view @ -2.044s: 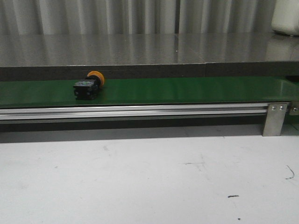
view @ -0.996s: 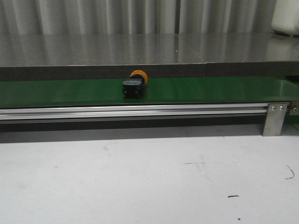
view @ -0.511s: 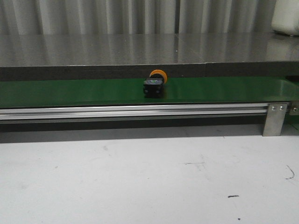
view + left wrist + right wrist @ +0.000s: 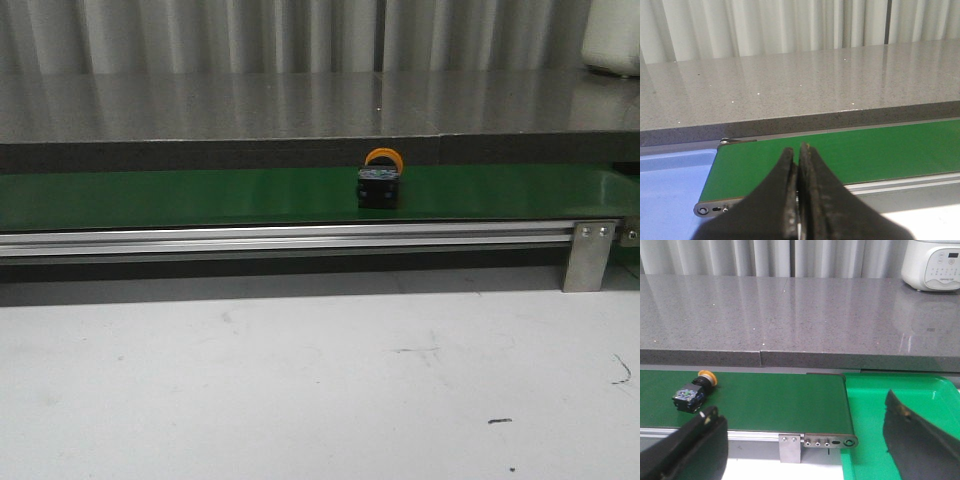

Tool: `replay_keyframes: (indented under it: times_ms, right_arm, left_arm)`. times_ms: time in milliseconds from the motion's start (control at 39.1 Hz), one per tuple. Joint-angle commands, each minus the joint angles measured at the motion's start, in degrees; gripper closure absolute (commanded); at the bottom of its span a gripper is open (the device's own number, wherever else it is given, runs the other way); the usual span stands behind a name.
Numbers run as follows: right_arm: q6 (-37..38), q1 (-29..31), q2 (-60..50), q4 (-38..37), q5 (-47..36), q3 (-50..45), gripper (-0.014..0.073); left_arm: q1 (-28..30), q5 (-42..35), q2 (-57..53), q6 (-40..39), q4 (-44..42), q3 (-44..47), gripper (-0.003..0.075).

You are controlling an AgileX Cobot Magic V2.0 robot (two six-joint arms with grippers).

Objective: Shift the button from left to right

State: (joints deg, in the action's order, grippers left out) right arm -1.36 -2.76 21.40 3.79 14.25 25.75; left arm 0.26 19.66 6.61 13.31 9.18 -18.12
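Note:
The button (image 4: 379,181), a black boxy body with an orange-yellow round cap, lies on the green belt (image 4: 200,196) a little right of the middle in the front view. It also shows in the right wrist view (image 4: 692,392), on the belt (image 4: 775,400) ahead of one finger. My right gripper (image 4: 800,412) is open and empty, near the belt's right end. My left gripper (image 4: 797,150) is shut and empty, over the belt's left end (image 4: 850,155). Neither gripper shows in the front view.
A bright green bin (image 4: 875,400) sits past the belt's right end. A pale blue tray (image 4: 670,190) sits at its left end. A grey stone counter (image 4: 300,105) runs behind the belt, with a white appliance (image 4: 932,265) at its right. An aluminium rail (image 4: 280,240) fronts the belt.
The button has travelled steadily to the right along the belt, from left of the middle to right of the middle. Nothing else has moved.

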Motion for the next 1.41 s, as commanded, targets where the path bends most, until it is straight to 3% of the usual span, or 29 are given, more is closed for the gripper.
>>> replay_keyframes:
  times_ms: [0,255,460,741,996,1380]
  right_arm:
    - [-0.17,0.20,1.13,0.05,-4.62,2.18,-0.0049]
    - [-0.17,0.20,3.55,0.05,-4.82,2.18,-0.0049]
    - [-0.17,0.20,14.30,0.05,-5.07,5.36,-0.0049]
    - [-0.11,0.20,38.42,3.24,-2.43,19.67,-0.0049]
    - [-0.11,-0.39,57.49,6.96,5.67,34.70,-0.0049]
    - [-0.11,-3.50,75.76,9.52,10.96,50.92,-0.0049]
  left_arm:
    - [-0.30,-5.07,0.63,-0.64,0.77,-1.42,0.0741]
    - [-0.30,-5.07,0.63,-0.64,0.77,-1.42,0.0741]
    - [-0.30,-5.07,0.63,-0.64,0.77,-1.42,0.0741]
    - [-0.30,-5.07,0.63,-0.64,0.77,-1.42,0.0741]
    - [-0.30,-5.07,0.63,-0.64,0.77,-1.42,0.0741]
    - [-0.30,-5.07,0.63,-0.64,0.77,-1.42,0.0741]
